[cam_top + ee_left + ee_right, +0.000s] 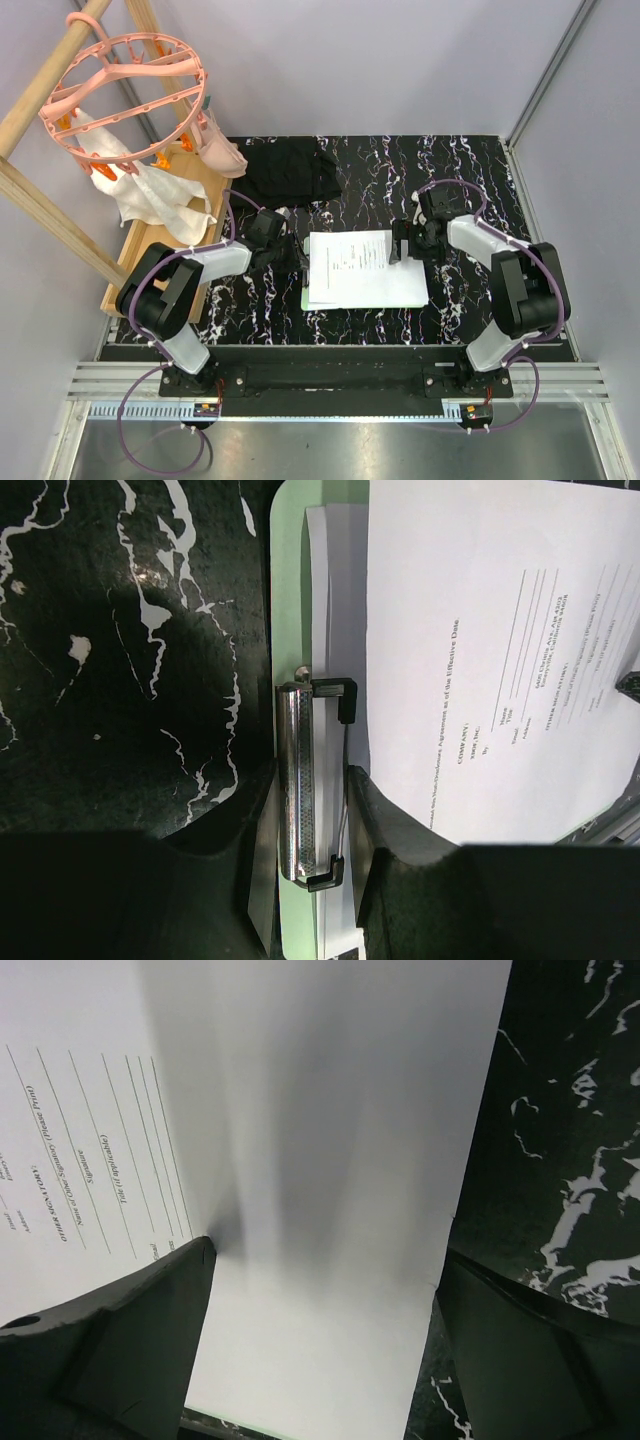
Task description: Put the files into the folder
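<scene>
1. Black with white marble veining, the surface fills the middle of the top view, with pale lilac-grey walls behind it and on both sides.
2. A metal rail runs along the near edge, and both arm bases are bolted to it.
3. A wooden frame leans at the far left. A round pink peg hanger hangs from it, above a white cloth draped over a wooden board.
4. A crumpled black fabric piece lies on the far part of the surface, left of centre.
5. The folder lies flat at mid-surface between the two arms. Only pale green strips of it show along its left short edge and near long edge.
6. The files rest stacked on the folder and cover most of it. The top printed sheet sits slightly askew, with blank sheets showing beneath it.
7. The left claw is closed on the clip at the folder's left edge, one finger on each side of its shiny metal roll.
8. The right claw stands wide open at the right edge of the files. One finger is over the paper and the other is over the bare surface.
</scene>
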You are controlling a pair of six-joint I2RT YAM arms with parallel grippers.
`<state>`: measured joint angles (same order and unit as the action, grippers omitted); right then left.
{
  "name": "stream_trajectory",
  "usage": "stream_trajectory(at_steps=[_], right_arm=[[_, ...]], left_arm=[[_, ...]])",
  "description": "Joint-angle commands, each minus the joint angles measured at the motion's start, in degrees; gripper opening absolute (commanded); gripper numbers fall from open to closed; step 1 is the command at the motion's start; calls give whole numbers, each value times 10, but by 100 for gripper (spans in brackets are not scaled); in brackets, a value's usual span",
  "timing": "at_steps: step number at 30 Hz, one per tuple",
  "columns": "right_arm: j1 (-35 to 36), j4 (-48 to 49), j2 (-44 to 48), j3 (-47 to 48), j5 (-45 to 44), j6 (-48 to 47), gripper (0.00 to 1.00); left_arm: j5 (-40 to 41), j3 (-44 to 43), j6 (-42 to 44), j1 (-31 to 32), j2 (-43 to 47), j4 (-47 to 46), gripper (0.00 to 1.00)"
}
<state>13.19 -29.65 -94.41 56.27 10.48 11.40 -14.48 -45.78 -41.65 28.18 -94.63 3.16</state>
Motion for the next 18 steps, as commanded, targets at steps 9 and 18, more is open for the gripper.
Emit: stream_trajectory(at_steps=[9, 18], right_arm=[[4, -93, 126, 89, -50, 5, 100], [19, -162, 159, 149, -123, 13, 100]], left_arm=[[20, -5, 5, 3, -3, 43, 0], [18, -8, 8, 3, -5, 45, 0]])
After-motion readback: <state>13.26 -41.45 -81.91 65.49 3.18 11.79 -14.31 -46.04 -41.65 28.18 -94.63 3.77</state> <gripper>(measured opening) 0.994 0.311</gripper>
